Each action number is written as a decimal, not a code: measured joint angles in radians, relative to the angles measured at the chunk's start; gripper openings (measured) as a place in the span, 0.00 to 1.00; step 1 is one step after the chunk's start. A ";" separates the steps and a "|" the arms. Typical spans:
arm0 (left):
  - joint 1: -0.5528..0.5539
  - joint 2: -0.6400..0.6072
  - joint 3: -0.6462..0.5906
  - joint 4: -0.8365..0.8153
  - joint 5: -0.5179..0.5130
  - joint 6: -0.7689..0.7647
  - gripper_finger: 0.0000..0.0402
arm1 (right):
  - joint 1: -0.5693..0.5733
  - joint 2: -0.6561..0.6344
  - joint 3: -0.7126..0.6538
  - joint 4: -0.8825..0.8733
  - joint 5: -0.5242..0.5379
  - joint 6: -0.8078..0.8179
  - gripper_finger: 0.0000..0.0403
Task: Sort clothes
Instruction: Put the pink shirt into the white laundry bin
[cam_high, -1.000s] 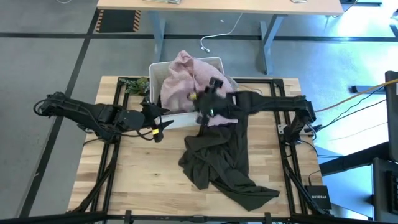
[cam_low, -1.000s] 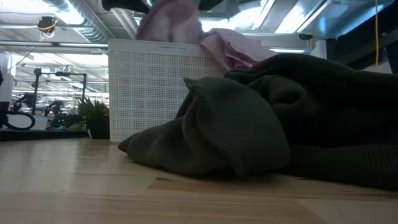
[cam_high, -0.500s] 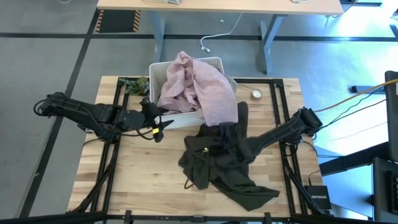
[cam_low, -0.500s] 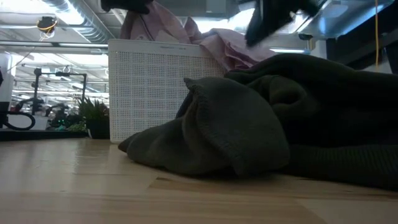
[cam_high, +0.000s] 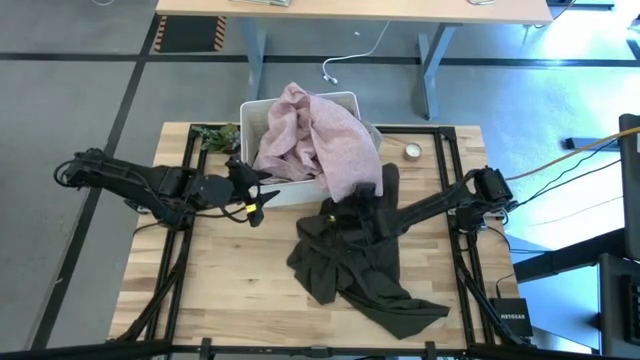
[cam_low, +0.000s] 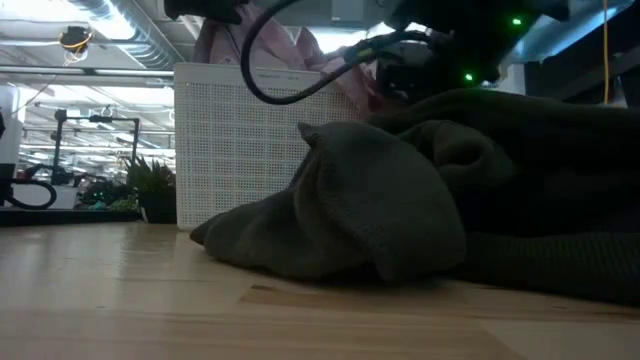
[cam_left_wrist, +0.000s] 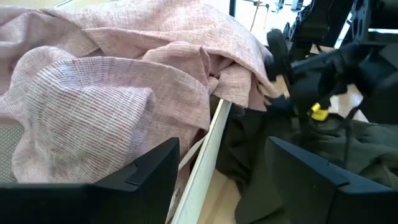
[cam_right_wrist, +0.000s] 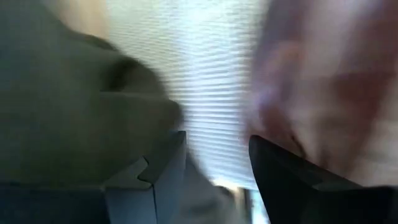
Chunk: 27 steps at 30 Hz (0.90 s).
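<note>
A dusty pink garment (cam_high: 320, 140) lies draped over the white bin (cam_high: 255, 110), and one part hangs over the bin's near right rim. A dark olive-grey garment (cam_high: 350, 270) lies crumpled on the table in front of the bin. My right gripper (cam_high: 345, 212) is open and low over the olive garment's far part, close to the bin wall; its wrist view (cam_right_wrist: 214, 168) is blurred. My left gripper (cam_high: 255, 200) is open and empty at the bin's near left corner, facing the pink garment (cam_left_wrist: 124, 81). The black, navy and beige garments are out of view. My right gripper stands open just over the olive garment's far part (cam_high: 345, 228), beside the hanging pink cloth. I cannot tell whether its fingers touch either cloth.
A small potted plant (cam_high: 215, 135) stands left of the bin and a small round object (cam_high: 412, 151) right of it. Bare wood (cam_high: 220, 290) lies at the table's near left. The table's black frame rails run along both sides.
My right gripper has left the pink garment at the bin, gone down toward the table's near edge over the olive garment, then drawn back a little toward the bin. The pink garment has settled draped over the bin and its near right rim.
</note>
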 joint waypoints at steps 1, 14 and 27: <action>0.000 0.000 0.000 0.000 0.000 0.000 0.58 | -0.006 0.000 0.023 -0.038 0.025 -0.001 0.48; 0.000 0.001 0.000 -0.001 0.000 -0.019 0.58 | -0.030 -0.001 0.489 -0.244 0.148 -0.207 0.48; 0.000 0.002 0.000 -0.001 0.000 0.008 0.58 | -0.378 0.021 0.551 0.003 -0.450 -0.110 0.48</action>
